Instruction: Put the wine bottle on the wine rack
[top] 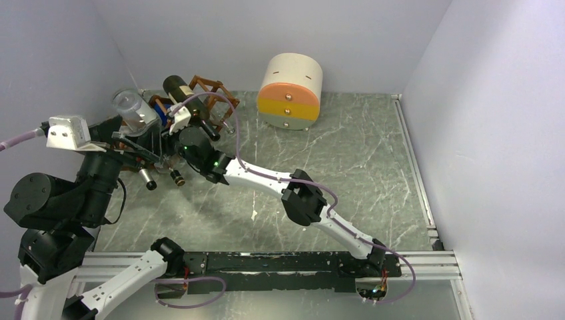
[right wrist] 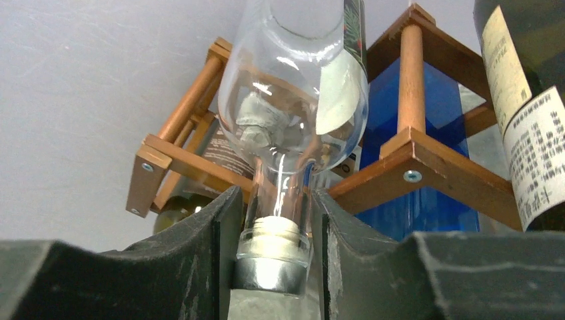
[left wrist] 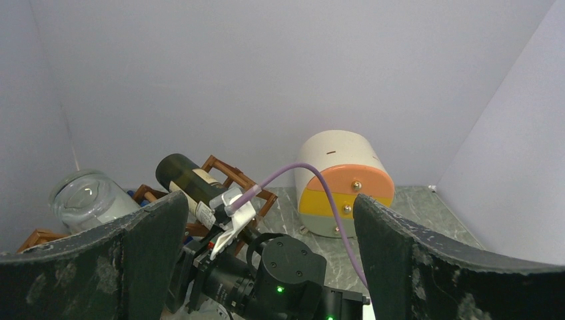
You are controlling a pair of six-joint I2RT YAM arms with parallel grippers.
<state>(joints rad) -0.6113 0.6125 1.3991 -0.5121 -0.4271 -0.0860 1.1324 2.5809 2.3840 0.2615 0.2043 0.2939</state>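
The wine bottle (top: 135, 107) is clear glass. It lies tilted on the upper left of the wine rack (top: 216, 90), with its neck pointing down toward me. In the right wrist view the bottle (right wrist: 293, 100) fills the middle. My right gripper (right wrist: 276, 247) is shut on its neck just above the silver cap, with the brown sticks of the rack (right wrist: 413, 143) behind it. My left gripper (left wrist: 266, 267) hangs wide open and holds nothing. It is just behind the right wrist and looks over it at the rack (left wrist: 230, 175) and the clear bottle (left wrist: 86, 200).
A dark green labelled bottle (top: 176, 87) lies on top of the rack, and a blue bottle (right wrist: 433, 213) fills a cell. Two more bottle necks stick out low at the front. A round cream-and-orange drawer cabinet (top: 290, 93) stands to the right. Walls close in at the left and the back.
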